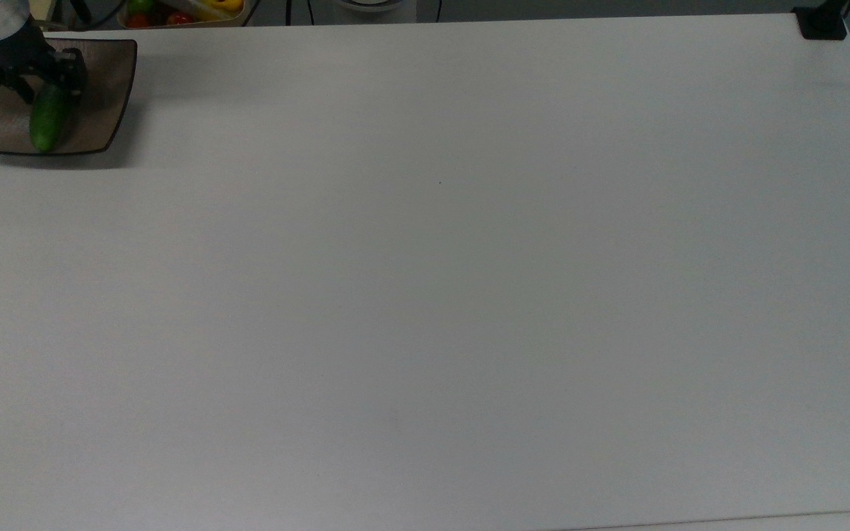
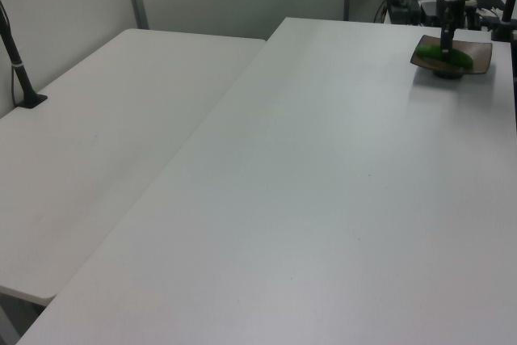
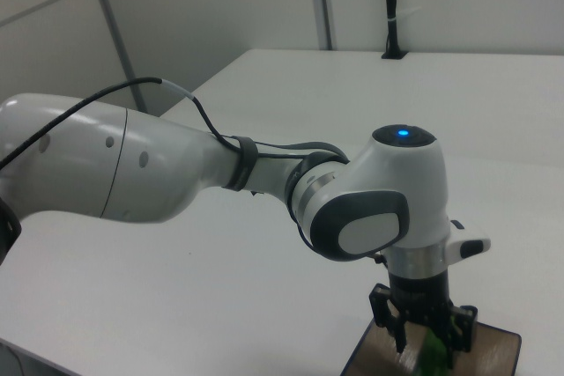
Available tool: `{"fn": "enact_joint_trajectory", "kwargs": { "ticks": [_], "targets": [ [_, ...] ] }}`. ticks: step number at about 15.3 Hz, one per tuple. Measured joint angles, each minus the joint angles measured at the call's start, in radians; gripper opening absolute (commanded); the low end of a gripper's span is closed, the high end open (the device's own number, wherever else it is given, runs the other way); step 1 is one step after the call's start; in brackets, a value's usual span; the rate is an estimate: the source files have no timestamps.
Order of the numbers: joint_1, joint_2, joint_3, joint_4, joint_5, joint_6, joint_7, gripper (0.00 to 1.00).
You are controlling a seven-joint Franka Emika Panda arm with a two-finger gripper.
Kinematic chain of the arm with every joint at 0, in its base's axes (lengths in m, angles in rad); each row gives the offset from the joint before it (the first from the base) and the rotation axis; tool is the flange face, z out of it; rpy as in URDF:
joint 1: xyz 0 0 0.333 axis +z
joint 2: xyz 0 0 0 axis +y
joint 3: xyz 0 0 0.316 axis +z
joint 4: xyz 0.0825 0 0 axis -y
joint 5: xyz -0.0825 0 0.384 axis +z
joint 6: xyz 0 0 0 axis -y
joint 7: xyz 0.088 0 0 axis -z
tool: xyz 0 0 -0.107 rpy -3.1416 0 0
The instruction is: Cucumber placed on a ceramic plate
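Observation:
The dark green cucumber (image 1: 45, 125) lies flat on the square taupe-brown plate (image 1: 100, 96) at the far left corner of the table in the top view. My gripper (image 1: 50, 88) stands open over the cucumber's far end, one finger on each side and not pressing it. In the left view the cucumber (image 2: 451, 59) rests inside the plate (image 2: 477, 52) under the gripper (image 2: 447, 44). From the right view the gripper (image 3: 429, 345) points straight down, with the cucumber (image 3: 432, 360) between its spread fingers above the plate (image 3: 493, 350).
A bin of red, green and yellow vegetables (image 1: 181, 11) stands just beyond the plate. A black clamp (image 1: 822, 26) sits on the table's far right corner in the top view. A second white table (image 2: 97, 135) with a black post (image 2: 20, 62) adjoins at the left view's left.

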Motion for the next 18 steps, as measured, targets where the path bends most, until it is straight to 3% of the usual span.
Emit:
{"fn": "enact_joint_trajectory", "kwargs": {
  "ticks": [5, 9, 12, 18],
  "targets": [
    [0.007, -0.049, 0.000, 0.016, 0.001, -0.048, 0.000, 1.00],
    [0.057, -0.165, 0.003, 0.110, 0.008, -0.265, 0.030, 1.00],
    [0.142, -0.275, 0.008, 0.166, 0.036, -0.389, 0.205, 1.00],
    [0.300, -0.394, 0.017, 0.168, 0.053, -0.430, 0.460, 1.00]
  ]
}}
